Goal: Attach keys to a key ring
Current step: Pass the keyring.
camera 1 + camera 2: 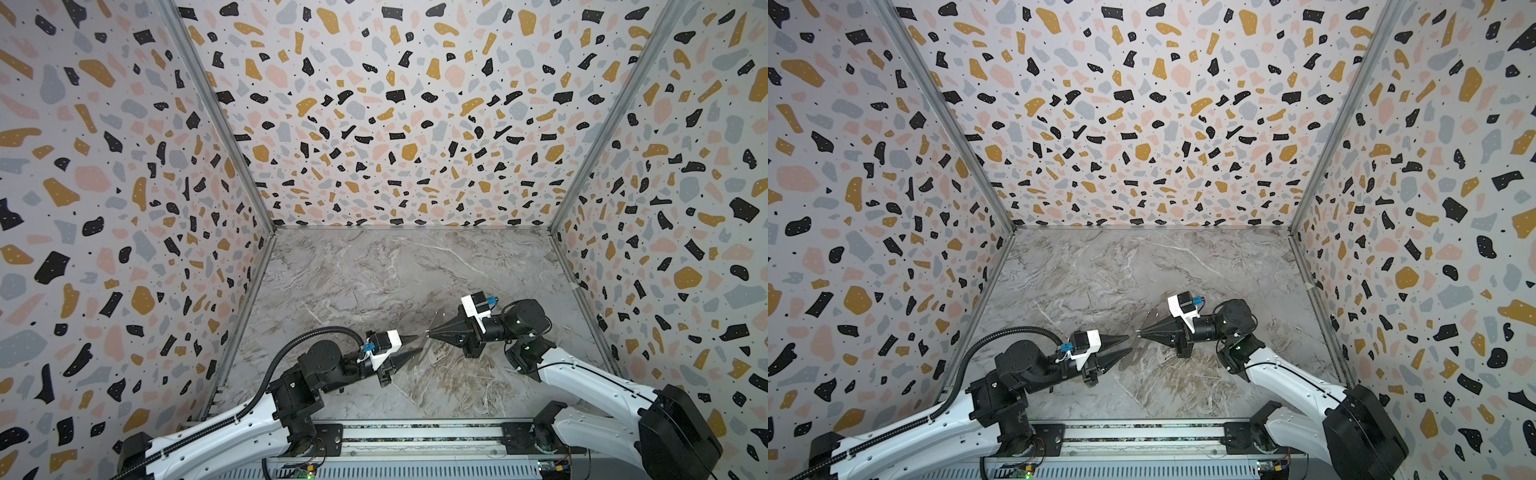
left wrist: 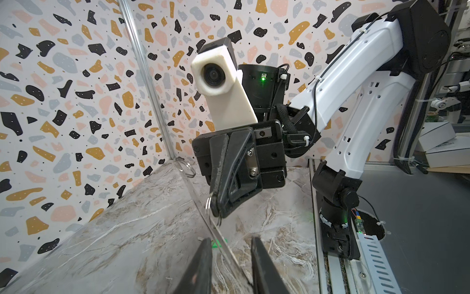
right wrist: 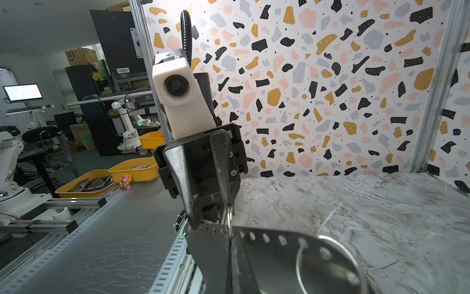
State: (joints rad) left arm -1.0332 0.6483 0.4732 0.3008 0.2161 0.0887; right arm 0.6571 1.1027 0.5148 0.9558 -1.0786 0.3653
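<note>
My right gripper (image 1: 428,332) is shut on the key ring (image 1: 437,319), a flat dark-grey piece with a row of small holes (image 3: 274,257), and holds it upright above the marble table. In the left wrist view the key ring (image 2: 227,250) shows edge-on as a thin strip. My left gripper (image 2: 230,243) is open and faces the right one tip to tip, its fingers on either side of the piece's lower edge, not pinching it. A small green key (image 2: 216,245) peeks out behind the strip by the left finger. I cannot tell whether it hangs or lies on the table.
Thin wire rings hang on the piece: one at the right gripper's tip (image 2: 210,205), one at the far end (image 2: 187,166). Patterned walls enclose the table (image 1: 374,270) on three sides. A metal rail (image 1: 415,434) runs along the front edge.
</note>
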